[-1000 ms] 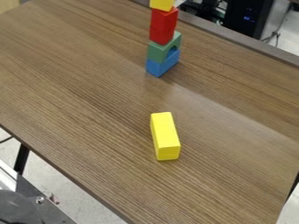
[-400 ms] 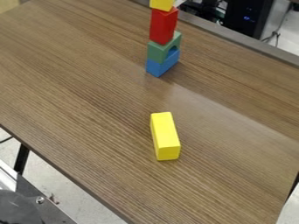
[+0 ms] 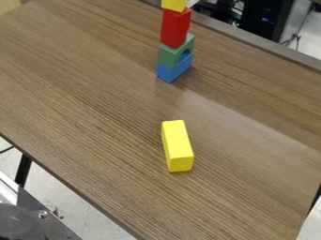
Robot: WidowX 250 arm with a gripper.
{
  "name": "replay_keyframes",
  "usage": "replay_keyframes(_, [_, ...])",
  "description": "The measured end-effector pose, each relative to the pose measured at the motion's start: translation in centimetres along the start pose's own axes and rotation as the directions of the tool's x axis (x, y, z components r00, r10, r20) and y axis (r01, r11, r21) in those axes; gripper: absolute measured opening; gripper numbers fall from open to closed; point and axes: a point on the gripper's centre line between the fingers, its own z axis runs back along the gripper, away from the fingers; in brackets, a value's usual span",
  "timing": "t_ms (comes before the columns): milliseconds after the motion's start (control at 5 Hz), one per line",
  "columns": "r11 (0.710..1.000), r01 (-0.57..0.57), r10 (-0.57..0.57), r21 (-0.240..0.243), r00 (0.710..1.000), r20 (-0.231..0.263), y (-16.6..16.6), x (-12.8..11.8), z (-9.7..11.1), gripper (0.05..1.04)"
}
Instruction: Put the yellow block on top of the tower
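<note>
Near the middle of the wooden table a long yellow block lies on its side. Behind it, toward the table's far edge, stands the tower: a blue block at the bottom, a green arch block on it, and a red block above that. A second yellow piece is over the red block, cut off by the top edge of the view. A small whitish bit shows just right of this piece; what it belongs to I cannot tell.
The brown wooden table runs across the view. Dark computer equipment and cables stand beyond its far edge at the upper right. A grey metal frame with a dark round part is at the lower left, below the table's edge.
</note>
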Motion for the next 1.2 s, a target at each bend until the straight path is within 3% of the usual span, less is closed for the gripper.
replay_keyframes(600, [1.0,0.002,-0.002,0.002,1.0,0.001,0.07,0.12,0.02,0.594])
replay_keyframes(800, [1.0,-0.005,0.005,-0.003,1.0,-0.002,0.09,0.32,0.09,0.658])
replay_keyframes(1000, [1.0,-0.015,0.015,-0.003,1.0,0.005,0.26,0.83,0.12,0.946])
replay_keyframes(1200, [1.0,-0.012,0.012,-0.004,1.0,0.012,0.24,0.96,0.06,0.999])
